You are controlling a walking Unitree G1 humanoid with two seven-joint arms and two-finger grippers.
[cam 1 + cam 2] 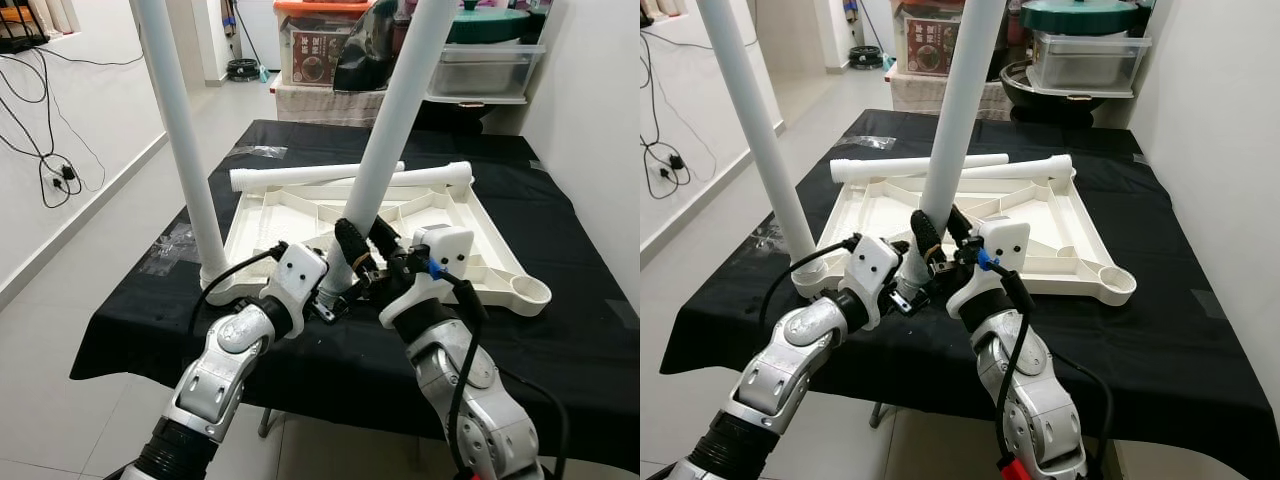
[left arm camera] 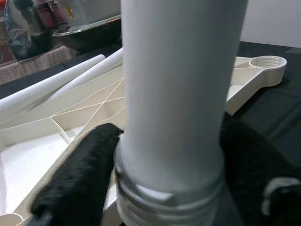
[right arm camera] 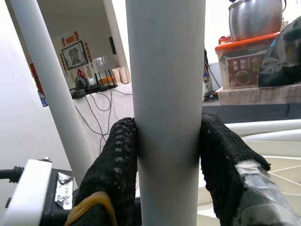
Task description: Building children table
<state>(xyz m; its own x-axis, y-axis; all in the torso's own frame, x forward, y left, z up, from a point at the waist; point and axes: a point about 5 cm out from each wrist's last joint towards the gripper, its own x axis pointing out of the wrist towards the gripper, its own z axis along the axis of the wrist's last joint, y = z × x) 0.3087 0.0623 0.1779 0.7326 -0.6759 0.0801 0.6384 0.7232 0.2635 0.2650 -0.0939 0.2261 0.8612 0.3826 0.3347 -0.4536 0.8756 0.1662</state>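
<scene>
- The table leg [image 1: 385,150] in hand was a long white tube, and I found it leaning: its top ran off toward 1 o'clock from its base, so its long axis was well off upright.
- Its threaded lower end [image 2: 162,197] was held in the air by the near edge of the inverted tabletop [image 1: 300,215], at 6 o'clock on that panel. The thread had not entered a socket there.
- I had the right gripper [image 3: 167,155] clamped on the leg, one padded finger [image 3: 117,160] on each side, just above the left gripper [image 1: 345,288], which closed round the leg near the thread.
- Both grippers were low on the leg; the left one was lower.
- A second leg [image 1: 185,140] already stood in the corner at 9 o'clock from the grippers.
- Two spare legs [image 1: 350,178] lay crosswise along the far edge at 12 o'clock.
- An open threaded socket [image 1: 530,292] waited at 3 o'clock from the grippers.
- My judgement: the next move turned on bringing the leg's axis square to the panel before turning it.
</scene>
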